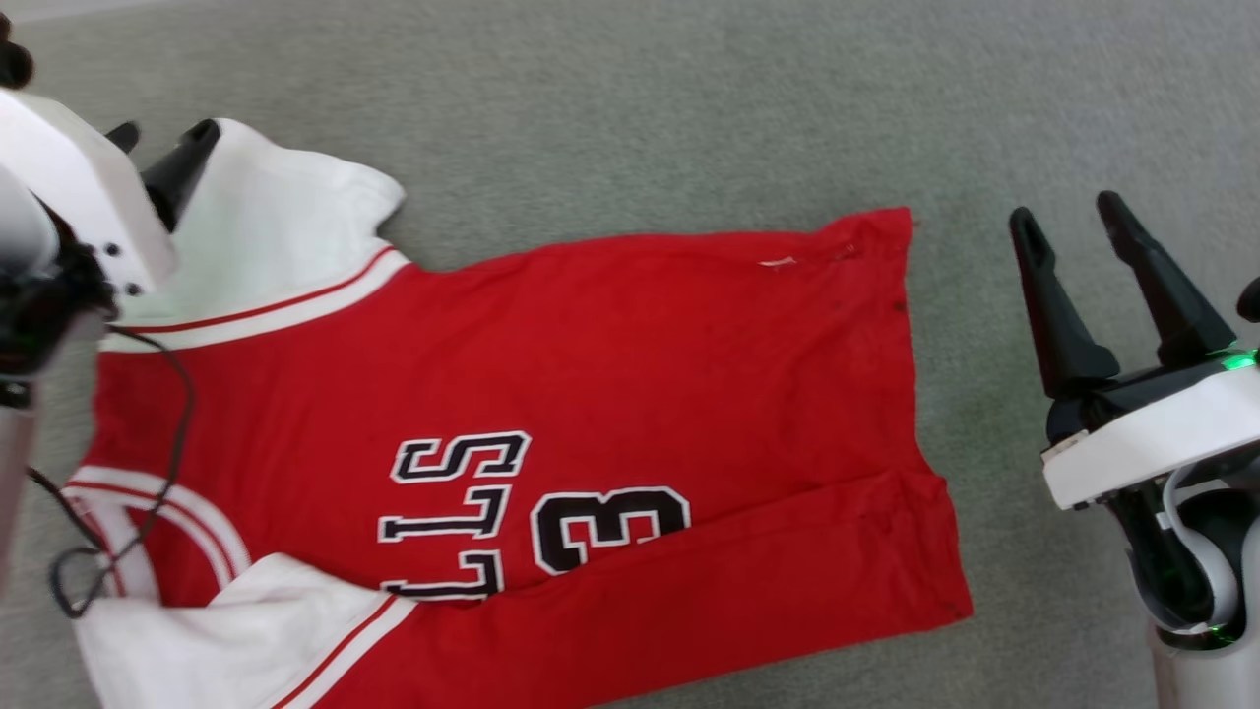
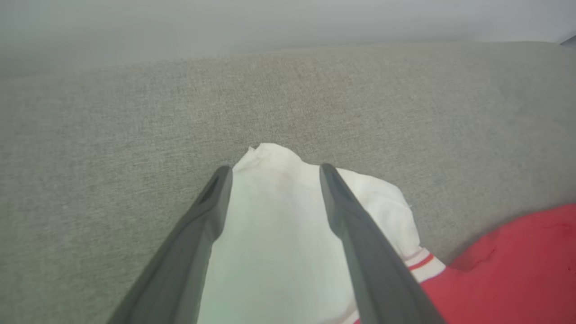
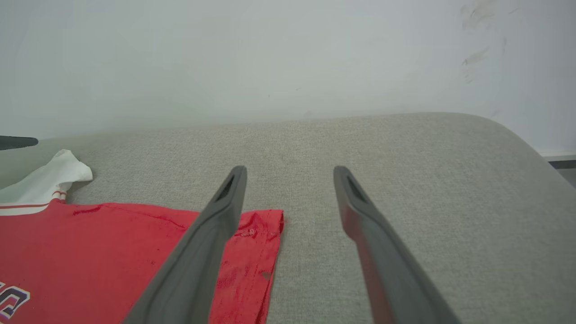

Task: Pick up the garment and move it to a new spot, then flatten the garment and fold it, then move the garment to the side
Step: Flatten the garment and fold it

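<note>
Seemingly mid-fold, the garment (image 1: pixel 591 394) lies spread across the centre of the frame on a grey fabric surface (image 1: pixel 630 118), its lower long edge apparently turned up over the lettering. The left gripper (image 1: pixel 162 138), upper left, hangs with fingers spread wide over the white sleeve (image 1: pixel 276 226), gripping nothing, likely placed to tuck that sleeve inward. The right gripper (image 1: pixel 1068 212), at the right edge, is equally wide and empty, clear of the hem, probably standing by.
</note>
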Motion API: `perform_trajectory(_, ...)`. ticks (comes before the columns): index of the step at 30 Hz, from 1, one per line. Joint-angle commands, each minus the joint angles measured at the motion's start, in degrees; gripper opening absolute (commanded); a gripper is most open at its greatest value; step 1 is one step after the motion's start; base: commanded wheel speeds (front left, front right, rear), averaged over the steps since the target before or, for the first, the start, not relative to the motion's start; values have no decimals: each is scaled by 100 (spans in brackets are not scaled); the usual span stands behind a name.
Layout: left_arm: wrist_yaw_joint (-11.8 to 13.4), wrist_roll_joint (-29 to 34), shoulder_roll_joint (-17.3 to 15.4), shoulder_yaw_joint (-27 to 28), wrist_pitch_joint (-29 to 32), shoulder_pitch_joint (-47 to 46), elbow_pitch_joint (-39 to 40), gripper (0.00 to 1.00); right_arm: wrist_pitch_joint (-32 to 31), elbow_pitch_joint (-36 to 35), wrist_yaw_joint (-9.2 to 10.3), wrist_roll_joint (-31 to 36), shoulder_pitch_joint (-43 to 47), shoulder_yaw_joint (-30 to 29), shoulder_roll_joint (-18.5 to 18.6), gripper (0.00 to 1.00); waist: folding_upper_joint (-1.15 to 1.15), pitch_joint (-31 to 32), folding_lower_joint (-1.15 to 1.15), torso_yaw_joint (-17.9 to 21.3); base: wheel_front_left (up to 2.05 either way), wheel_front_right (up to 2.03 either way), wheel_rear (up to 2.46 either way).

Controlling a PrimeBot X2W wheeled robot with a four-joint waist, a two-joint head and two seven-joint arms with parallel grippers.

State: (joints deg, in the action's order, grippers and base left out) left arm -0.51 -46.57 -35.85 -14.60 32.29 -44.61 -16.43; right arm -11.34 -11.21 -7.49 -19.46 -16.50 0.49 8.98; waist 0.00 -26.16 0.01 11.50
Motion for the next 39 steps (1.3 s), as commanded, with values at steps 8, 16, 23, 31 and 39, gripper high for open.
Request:
perform_trajectory(8, 237, -296, -632, -188, 1975, -642, -373, 100, 192, 185, 0, -161, -192, 204, -181, 100, 0, -601, -1, 556, 0, 0, 0)
perform_trajectory(16, 677, -446, -495, -411, 2789, -369, -650, 0, 196, 450, 0, -399, -262, 271, -160, 100, 0, -749, -1, 711, 0, 0, 0)
perform_trajectory(23, 663, -435, -288, -470, 2540, -252, -604, 0, -361, 776, 0, -745, -437, 209, 119, 100, 0, -663, -1, 589, 0, 0, 0)
perform_trajectory(31, 560, -333, -1, -448, 2047, -768, -414, 0, -2136, 1301, 0, -1452, -1001, 192, 672, 100, 0, -581, -1, 52, 0, 0, 0)
perform_trajectory(39, 394, -286, 313, -507, 1630, -1121, -100, 0, -3588, 1490, 0, -1680, -1619, 186, 880, 100, 0, -638, -1, -543, 0, 0, 0)
